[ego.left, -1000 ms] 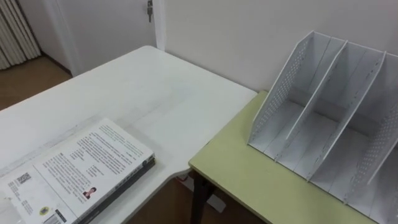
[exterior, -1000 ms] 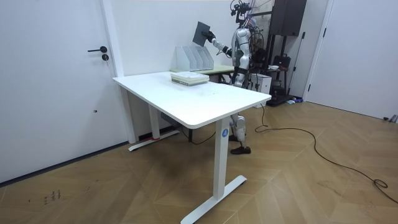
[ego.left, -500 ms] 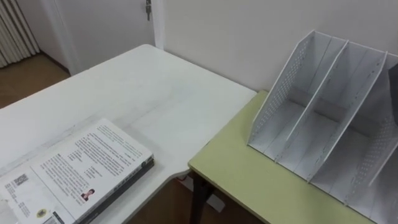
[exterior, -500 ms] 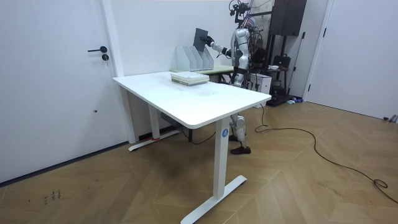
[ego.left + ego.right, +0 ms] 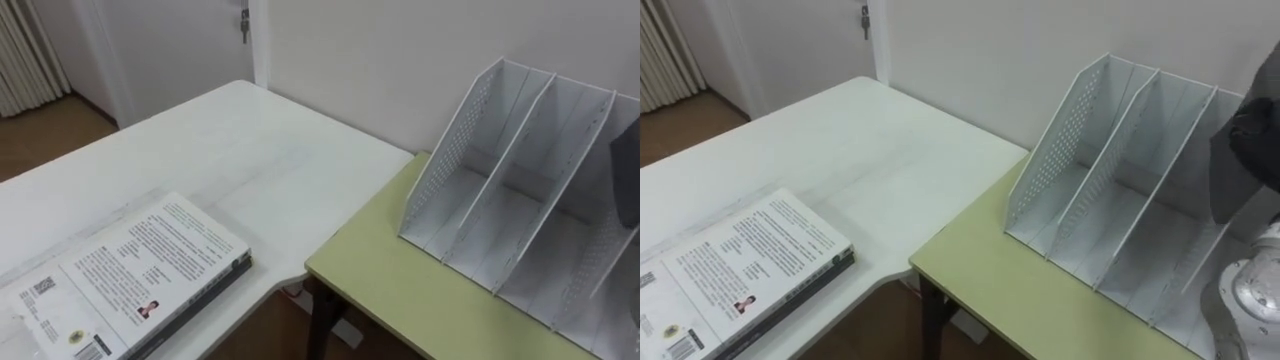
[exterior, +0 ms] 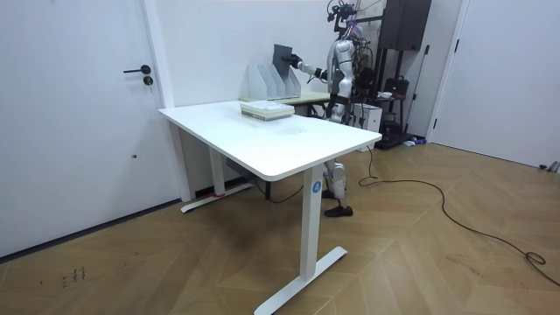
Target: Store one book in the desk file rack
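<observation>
Dark grey against all that white: the dark book [image 5: 1240, 170] stood upright at the right-hand end of the file rack [image 5: 500, 200]. From my seat I read it as hanging over the third compartment from the left. Its lower corner sat down among the rack's dividers, though whether it touched one I could not tell. The right hand [image 6: 297, 62] had the book by its near edge, fingers closed on it as best the room view gave me, with the arm stretched toward the room view's left. The robot stood at the green desk [image 5: 390, 290], past the far corner of the white table [image 5: 250, 160]. The rack sat on the green desk, well back from that desk's front edge, and its tall rear side was close to the wall [image 5: 380, 60]. So there was no room behind it, and plenty in front! The two left compartments gaped open toward me, their slanted perforated side panel leaning away to the left. The green desk's left edge ran just beside the white table's rounded corner, with a dark gap showing below where the two met. Over on the white table, a white-covered book [image 5: 140, 270] lay flat on top of another, close to that table's near edge. It was well apart from the rack, with a broad stretch of bare tabletop between them. Beyond the table's far end stood a door [image 5: 170, 40].
</observation>
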{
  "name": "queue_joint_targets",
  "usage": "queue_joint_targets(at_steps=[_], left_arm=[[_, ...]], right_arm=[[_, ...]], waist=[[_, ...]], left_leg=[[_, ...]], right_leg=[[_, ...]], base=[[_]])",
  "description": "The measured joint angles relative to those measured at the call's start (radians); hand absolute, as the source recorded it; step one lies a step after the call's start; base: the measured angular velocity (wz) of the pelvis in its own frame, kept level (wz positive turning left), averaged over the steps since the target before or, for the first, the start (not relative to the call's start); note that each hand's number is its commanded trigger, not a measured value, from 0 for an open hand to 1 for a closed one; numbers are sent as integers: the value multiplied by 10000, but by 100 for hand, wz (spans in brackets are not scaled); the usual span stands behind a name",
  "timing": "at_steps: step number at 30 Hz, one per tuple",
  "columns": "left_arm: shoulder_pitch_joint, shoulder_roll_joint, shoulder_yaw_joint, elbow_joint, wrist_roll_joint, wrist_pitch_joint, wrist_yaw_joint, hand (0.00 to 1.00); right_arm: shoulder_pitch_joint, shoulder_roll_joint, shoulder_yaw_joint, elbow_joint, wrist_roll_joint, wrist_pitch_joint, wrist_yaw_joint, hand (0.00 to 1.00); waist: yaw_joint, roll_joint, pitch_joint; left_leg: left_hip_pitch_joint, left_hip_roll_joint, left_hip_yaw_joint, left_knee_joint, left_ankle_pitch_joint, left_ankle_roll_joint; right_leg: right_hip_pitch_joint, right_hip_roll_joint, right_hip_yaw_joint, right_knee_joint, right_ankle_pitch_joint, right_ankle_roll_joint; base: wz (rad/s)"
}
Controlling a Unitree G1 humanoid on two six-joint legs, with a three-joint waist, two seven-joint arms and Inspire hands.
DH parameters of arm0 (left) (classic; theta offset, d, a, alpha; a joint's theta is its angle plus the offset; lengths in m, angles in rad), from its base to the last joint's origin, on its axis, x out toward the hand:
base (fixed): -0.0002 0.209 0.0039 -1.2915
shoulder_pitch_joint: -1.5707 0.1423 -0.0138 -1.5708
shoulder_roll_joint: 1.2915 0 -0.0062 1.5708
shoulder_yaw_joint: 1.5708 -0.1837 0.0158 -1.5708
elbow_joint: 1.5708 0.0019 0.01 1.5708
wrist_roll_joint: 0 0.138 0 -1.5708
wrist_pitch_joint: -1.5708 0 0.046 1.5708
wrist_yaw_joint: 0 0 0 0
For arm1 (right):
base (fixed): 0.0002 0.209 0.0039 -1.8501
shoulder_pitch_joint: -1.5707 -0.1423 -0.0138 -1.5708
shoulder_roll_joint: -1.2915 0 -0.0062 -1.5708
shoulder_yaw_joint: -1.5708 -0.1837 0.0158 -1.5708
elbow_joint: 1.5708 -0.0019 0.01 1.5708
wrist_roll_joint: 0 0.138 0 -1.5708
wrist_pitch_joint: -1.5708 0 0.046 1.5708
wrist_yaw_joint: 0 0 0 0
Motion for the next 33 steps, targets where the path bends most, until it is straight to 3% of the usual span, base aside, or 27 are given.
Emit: queue_joint_targets(at_steps=[4, 13, 33], left_arm=[[-1, 23, -23, 28, -10, 1, -4, 0], [4, 77, -60, 42, -13, 1, -9, 0], [11, 61, -52, 34, -9, -2, -9, 0]], right_arm=[[45, 58, 15, 427, -10, -325, 126, 0], [49, 279, 191, 819, -7, -505, 451, 0], [50, 281, 192, 257, -10, -624, 506, 0]], waist=[[-34, -33, -22], [-71, -95, -27], [-69, -44, -55]], left_leg=[[39, 3, -10, 4, 0, 0], [48, -1, -7, 2, 0, 0], [-18, -4, -1, 0, 0, 0]], right_leg=[[66, -2, -15, -5, 2, 2], [68, -6, 3, -6, 2, 3], [23, 0, 0, -50, 3, 6]], base=[[1], [0], [0]])
